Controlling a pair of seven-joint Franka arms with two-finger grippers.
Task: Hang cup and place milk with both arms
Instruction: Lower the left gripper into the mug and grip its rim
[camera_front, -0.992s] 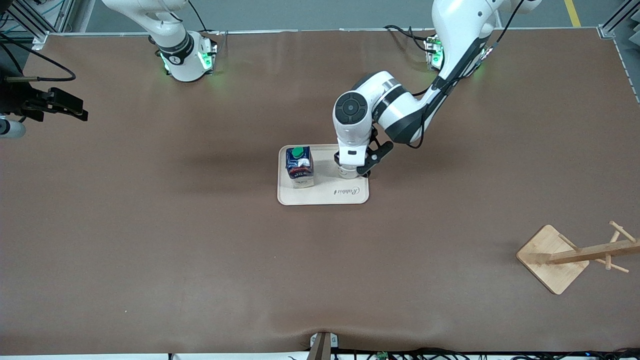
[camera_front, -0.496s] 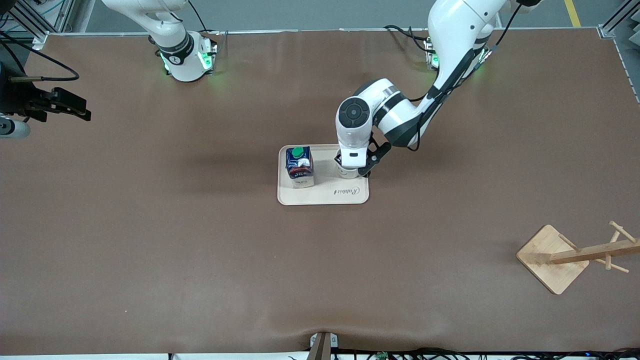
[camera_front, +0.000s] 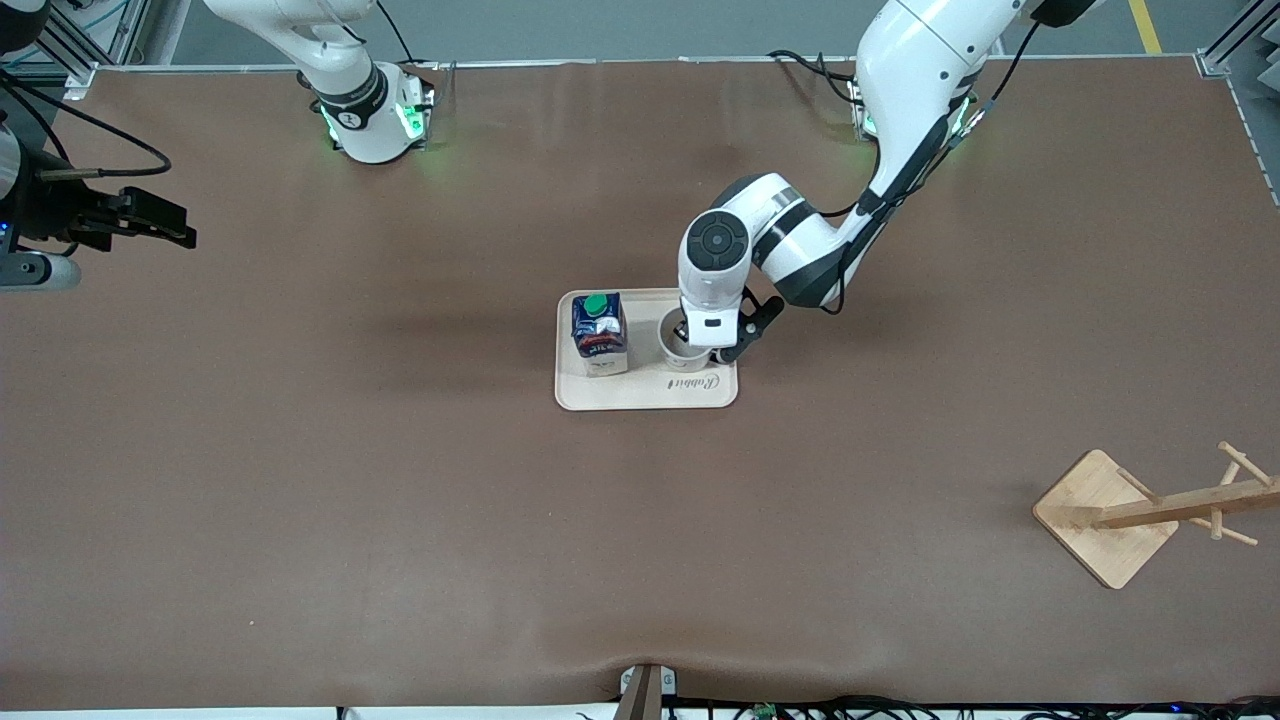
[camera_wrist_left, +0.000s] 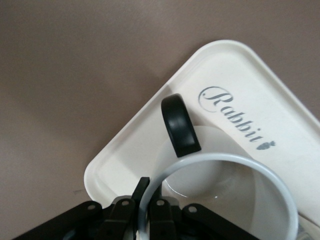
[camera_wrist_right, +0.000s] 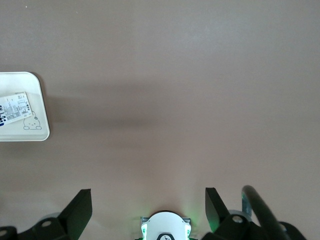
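**Cup gripped, lift comes next**

The left gripper (camera_front: 697, 340) is clenched on the cup's (camera_front: 683, 348) rim; the cup sits on the tray (camera_front: 650, 392), milk (camera_front: 599, 333) at its 9 o'clock. The right gripper (camera_front: 150, 222) waits, released, over the desk's (camera_front: 400, 500) right-arm end. Next, I'd say: lift straight, then carry toward the rack (camera_front: 1150, 512).

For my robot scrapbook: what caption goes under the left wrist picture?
Left gripper fingers pinch the white cup's rim above the cream tray.
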